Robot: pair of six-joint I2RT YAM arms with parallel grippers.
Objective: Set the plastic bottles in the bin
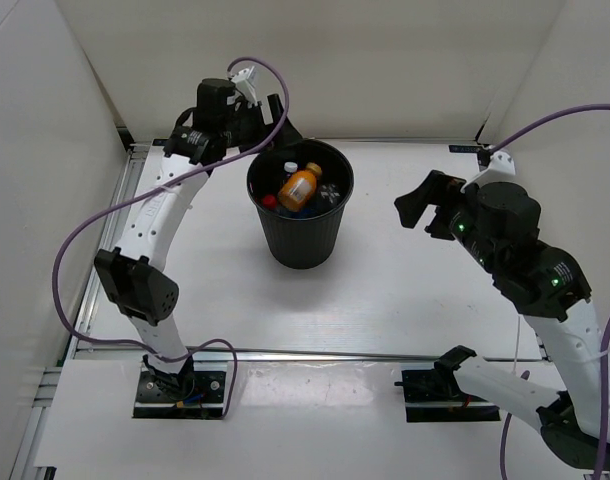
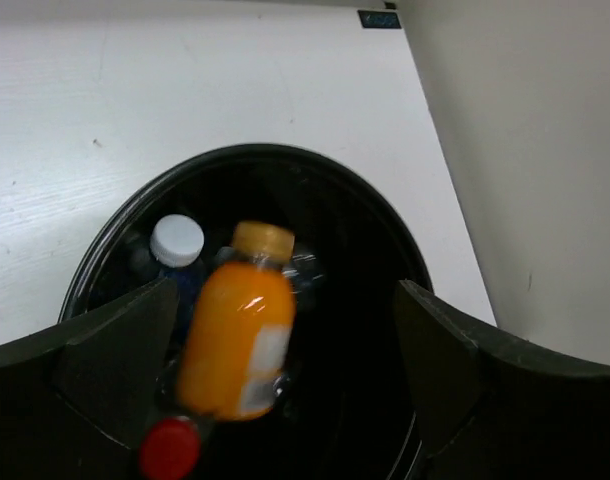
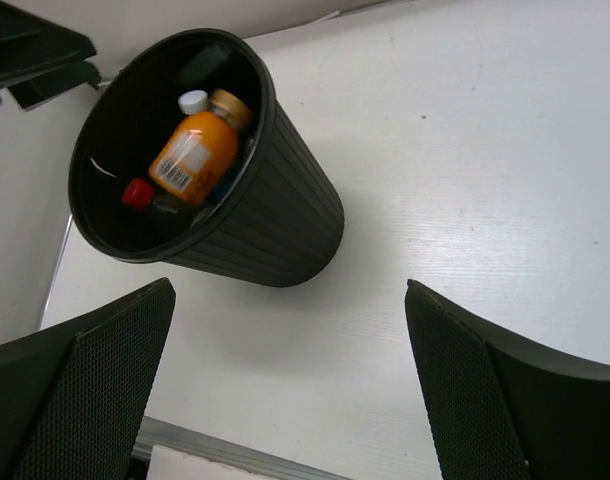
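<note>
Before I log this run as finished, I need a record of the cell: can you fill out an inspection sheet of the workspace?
Surface: white table; no bottle seen lying on it.
Job's things: black bin upright mid-table; orange bottle lies on top inside, with a white cap and a red cap beside it; other bottles beneath are partly hidden.
Clutter: nothing seen.
Grippers: left gripper above the bin's mouth, fingers wide apart, empty; right gripper off to the bin's side, open, empty.
Cables: a purple cable loops off each arm; neither hangs into the bin.
Surroundings: white walls on three sides; metal rail along the table's near edge.
</note>
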